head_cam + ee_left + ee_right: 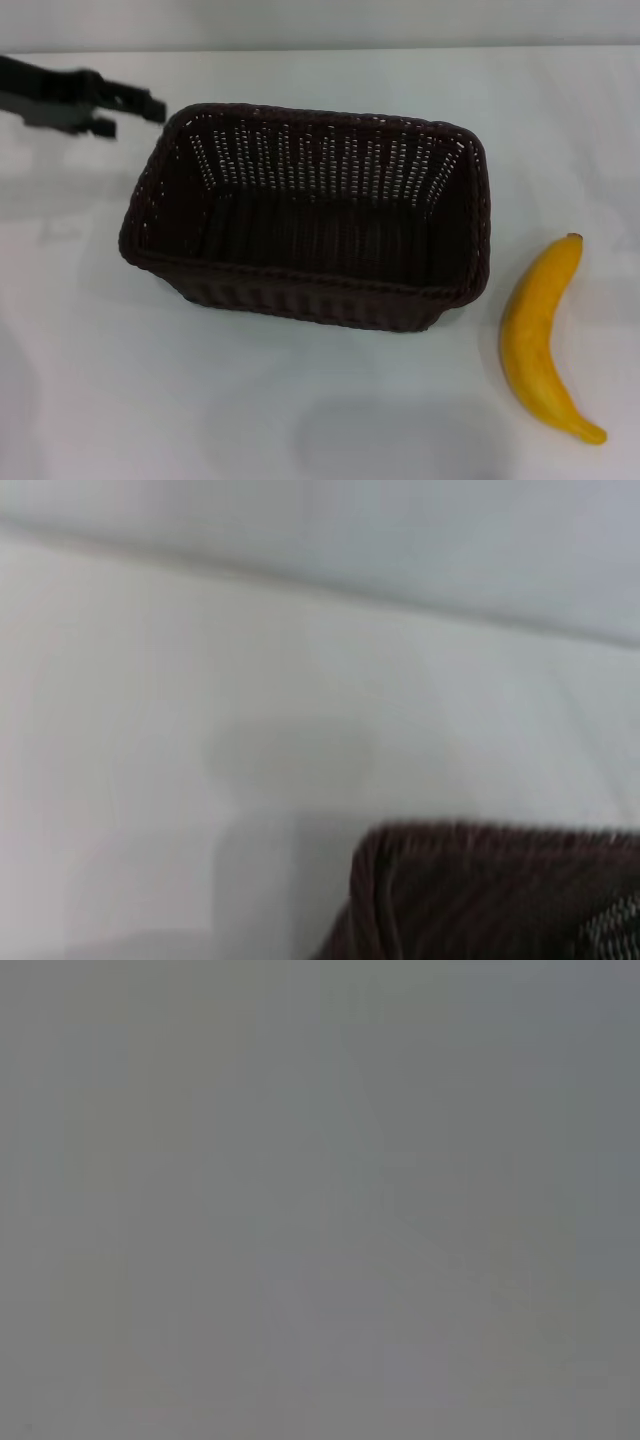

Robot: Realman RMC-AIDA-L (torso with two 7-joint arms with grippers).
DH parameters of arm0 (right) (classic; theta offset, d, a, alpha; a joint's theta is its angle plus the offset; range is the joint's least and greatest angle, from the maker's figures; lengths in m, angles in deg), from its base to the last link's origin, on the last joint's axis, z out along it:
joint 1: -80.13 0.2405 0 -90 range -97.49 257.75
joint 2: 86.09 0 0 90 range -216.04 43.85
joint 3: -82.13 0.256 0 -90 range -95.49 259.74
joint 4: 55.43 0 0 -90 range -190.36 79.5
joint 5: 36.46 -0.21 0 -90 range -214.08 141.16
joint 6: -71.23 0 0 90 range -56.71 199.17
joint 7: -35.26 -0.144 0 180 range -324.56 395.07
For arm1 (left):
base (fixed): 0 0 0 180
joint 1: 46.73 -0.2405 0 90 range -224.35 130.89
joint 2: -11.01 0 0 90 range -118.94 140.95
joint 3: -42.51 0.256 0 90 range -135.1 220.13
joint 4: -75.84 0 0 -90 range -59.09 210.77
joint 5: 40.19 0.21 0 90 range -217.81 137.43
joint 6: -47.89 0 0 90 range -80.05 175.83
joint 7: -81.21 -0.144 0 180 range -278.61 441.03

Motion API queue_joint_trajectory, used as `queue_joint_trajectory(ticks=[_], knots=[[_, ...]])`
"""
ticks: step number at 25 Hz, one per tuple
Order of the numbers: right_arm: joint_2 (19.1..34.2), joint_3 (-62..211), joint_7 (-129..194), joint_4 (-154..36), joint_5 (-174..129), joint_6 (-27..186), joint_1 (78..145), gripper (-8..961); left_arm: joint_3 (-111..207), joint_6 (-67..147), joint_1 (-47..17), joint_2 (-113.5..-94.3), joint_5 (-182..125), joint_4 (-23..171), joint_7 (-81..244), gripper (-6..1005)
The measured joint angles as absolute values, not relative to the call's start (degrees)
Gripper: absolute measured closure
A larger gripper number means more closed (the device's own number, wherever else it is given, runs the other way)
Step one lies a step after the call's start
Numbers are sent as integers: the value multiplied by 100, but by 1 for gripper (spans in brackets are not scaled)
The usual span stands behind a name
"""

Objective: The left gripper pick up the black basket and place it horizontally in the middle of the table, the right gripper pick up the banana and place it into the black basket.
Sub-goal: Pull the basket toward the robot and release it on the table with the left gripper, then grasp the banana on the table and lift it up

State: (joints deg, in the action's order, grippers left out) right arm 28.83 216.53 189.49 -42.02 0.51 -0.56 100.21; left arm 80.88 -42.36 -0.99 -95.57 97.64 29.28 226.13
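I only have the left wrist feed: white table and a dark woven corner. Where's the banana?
Observer: The banana lies on the table on the robot's right of the black basket, apart from it.
Operator: Anything in the basket?
Observer: No, its inside is bare in the head view.
Operator: Where's the left claw?
Observer: The left claw is by the basket's far left corner, not gripping the rim.
Operator: Right claw?
Observer: Not in the head view; its wrist feed shows only flat grey.
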Motion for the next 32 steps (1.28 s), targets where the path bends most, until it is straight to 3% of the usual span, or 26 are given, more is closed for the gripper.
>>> queue_joint_trajectory(ticks=[9, 11, 17, 23, 32], knots=[[2710, 20892, 17767, -3207, 305, 21, 9417, 98, 7353, -3422, -926, -9675, 8214, 2687, 20718, 105], [2622, 20846, 16769, -2276, 981, 191, 8943, 98, 7262, -3267, -1274, -9725, 7493, 2615, 20141, 105], [2396, 20880, 14952, -1082, 2264, 700, 8534, 98, 7219, -3094, -1972, -9872, 6043, 2573, 18811, 105], [2151, 21349, 12934, 11, 4519, 239, 8594, 98, 7210, -2914, -2448, -10194, 5500, 2602, 17963, 105], [2150, 22066, 10557, 1533, 6940, -1245, 9157, 98, 7205, -2854, -2687, -10326, 5440, 2783, 17738, 105]])
